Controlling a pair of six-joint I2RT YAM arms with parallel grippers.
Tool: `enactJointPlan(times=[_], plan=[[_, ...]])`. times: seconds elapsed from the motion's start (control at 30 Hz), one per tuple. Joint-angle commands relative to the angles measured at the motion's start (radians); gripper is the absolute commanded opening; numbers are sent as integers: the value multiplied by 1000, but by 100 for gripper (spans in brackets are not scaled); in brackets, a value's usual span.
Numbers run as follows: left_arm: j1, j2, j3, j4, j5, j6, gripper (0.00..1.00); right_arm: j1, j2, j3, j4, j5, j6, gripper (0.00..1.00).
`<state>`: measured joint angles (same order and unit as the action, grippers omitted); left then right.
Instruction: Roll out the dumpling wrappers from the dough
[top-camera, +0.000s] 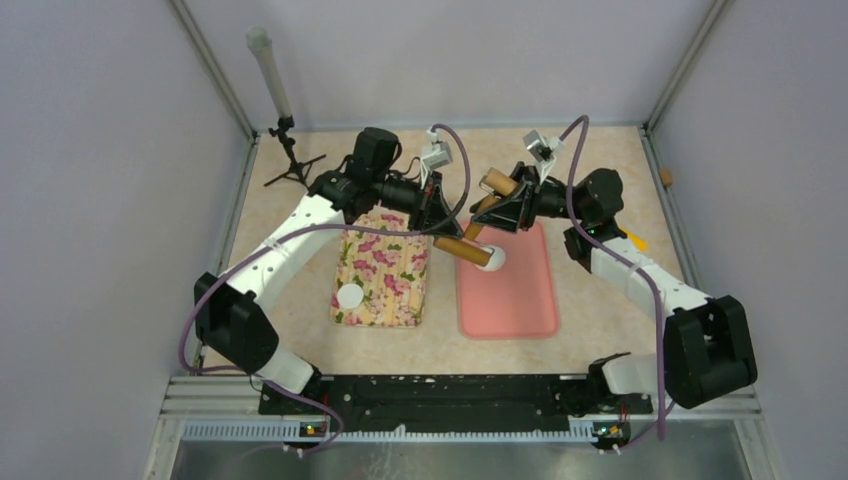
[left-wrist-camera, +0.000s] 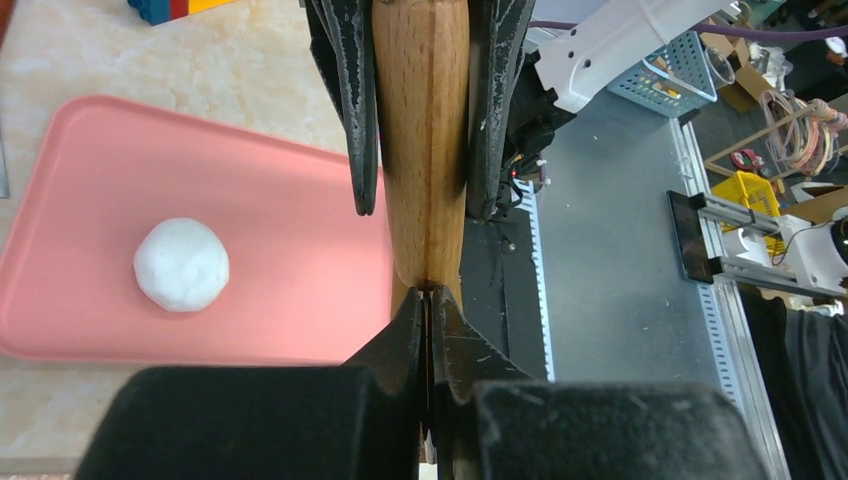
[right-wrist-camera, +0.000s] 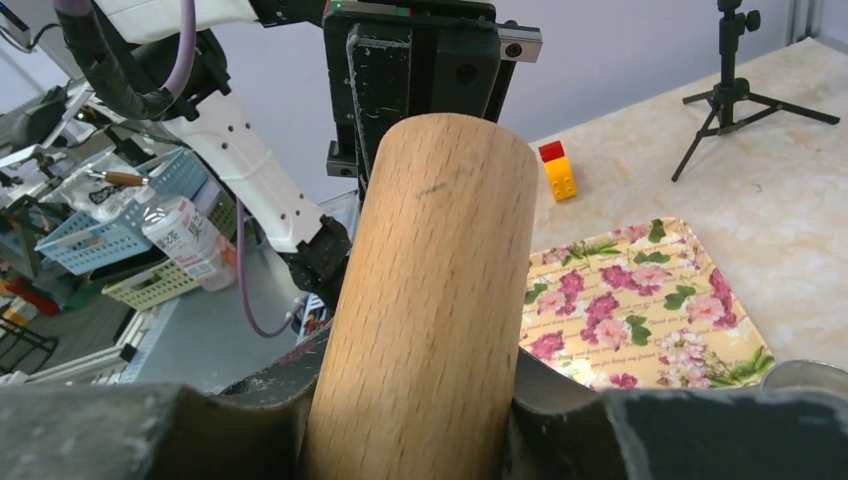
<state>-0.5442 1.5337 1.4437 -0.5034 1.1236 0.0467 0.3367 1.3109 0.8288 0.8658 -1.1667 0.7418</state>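
From above, the dough ball (top-camera: 495, 257) sits on the pink board (top-camera: 512, 305), near the wooden rolling pin (top-camera: 463, 250). Left wrist: the left gripper (left-wrist-camera: 428, 300) is pressed together at the pin's end. Right wrist: the right gripper (right-wrist-camera: 415, 400) hugs the pin's thick part.

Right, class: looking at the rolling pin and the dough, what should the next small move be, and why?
Probably shift the rolling pin sideways over the dough and lower it on. The right gripper is closed around the pin, but the dough is an unflattened ball on the pink board, lying apart to one side of the pin.
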Motion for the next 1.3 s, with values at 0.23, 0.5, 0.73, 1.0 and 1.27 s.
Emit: enactJointPlan(times=[0.23,0.5,0.73,1.0,1.27], plan=[[54,-12,90,-75,-56,70,98,-35,-68,94,-331,2,-342,0],[137,-3,76,-130,-453,106,99,-75,-131,23,-497,258,-704,0],[135,187,22,-89,-629,-26,99,-63,-80,-80,-386,519,-793,0],[126,398,70,10,-570,-215,99,-18,18,-117,-409,603,-850,0],[71,423,45,124,-660,-307,98,1,78,-75,-514,656,-861,0]])
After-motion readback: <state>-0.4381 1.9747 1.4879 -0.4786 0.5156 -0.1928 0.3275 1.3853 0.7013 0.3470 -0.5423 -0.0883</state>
